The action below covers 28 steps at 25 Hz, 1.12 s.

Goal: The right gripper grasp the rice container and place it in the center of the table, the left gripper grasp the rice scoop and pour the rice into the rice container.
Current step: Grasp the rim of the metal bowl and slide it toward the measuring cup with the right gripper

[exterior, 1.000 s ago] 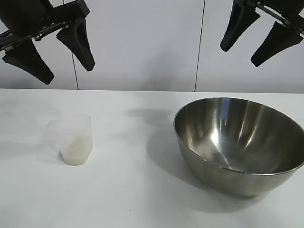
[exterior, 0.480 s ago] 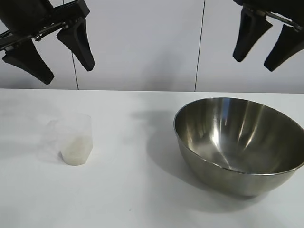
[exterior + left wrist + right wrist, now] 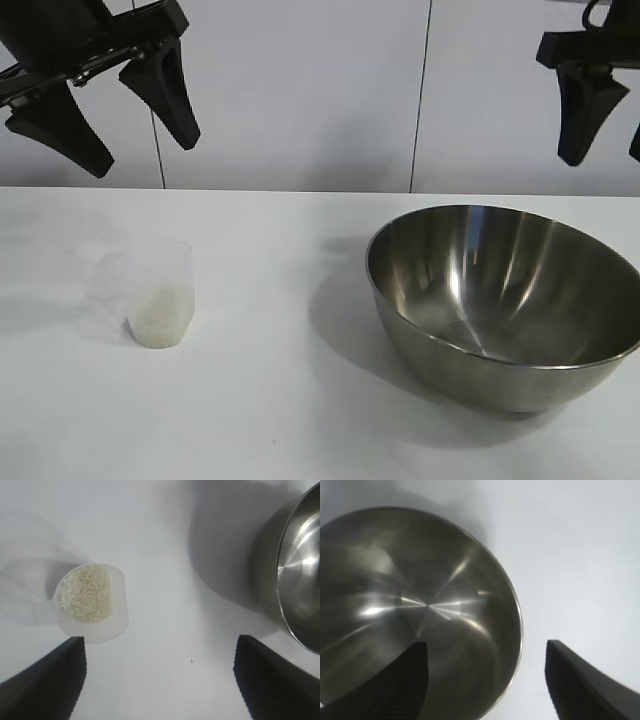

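The table (image 3: 280,400) carries the bowl (image 3: 505,300) at right, empty. Above its far rim hangs the right gripper (image 3: 485,680), jaws apart, holding nothing. The left gripper (image 3: 105,105) gapes wide above the scoop (image 3: 160,300) of rice (image 3: 85,594).

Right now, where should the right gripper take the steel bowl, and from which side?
Probably the rim of the rice container, from above. It sits upright, mouth up, too wide to span; the thin lip fits between the fingers. The right gripper, open and pointing down, already straddles that edge in its wrist view.
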Each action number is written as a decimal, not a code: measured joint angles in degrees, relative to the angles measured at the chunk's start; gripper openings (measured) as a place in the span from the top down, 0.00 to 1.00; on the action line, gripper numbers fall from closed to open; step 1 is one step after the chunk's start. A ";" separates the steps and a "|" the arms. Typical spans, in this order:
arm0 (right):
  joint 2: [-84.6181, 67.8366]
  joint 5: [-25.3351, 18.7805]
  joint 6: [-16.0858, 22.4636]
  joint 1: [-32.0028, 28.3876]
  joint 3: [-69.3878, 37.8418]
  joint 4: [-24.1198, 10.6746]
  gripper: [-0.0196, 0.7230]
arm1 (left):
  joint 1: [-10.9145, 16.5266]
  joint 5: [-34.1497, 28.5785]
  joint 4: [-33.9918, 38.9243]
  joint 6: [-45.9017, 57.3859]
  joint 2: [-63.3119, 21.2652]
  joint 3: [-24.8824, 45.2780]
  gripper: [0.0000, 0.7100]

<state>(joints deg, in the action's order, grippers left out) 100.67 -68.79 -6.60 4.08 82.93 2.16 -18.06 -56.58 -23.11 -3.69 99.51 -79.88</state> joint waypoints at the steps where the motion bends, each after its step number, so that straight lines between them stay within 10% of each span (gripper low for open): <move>1: 0.00 1.27 -0.16 0.00 -2.13 0.00 0.35 | 0.00 0.00 0.00 0.00 0.00 0.00 0.17; 9: 0.00 10.62 -0.73 -6.46 -13.82 0.63 0.35 | 0.00 0.00 0.00 0.00 0.00 0.00 0.17; 21: 6.39 24.69 -8.01 -9.32 -19.92 15.84 0.35 | 0.00 0.00 0.00 0.00 0.00 0.00 0.17; 28: 8.24 25.35 -8.99 -9.32 -19.92 17.94 0.91 | 0.00 0.00 0.00 0.00 0.00 0.00 0.17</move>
<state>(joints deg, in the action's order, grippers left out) 108.91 -43.43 -15.59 -5.23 63.02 20.11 -18.06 -56.58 -23.11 -3.69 99.51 -79.88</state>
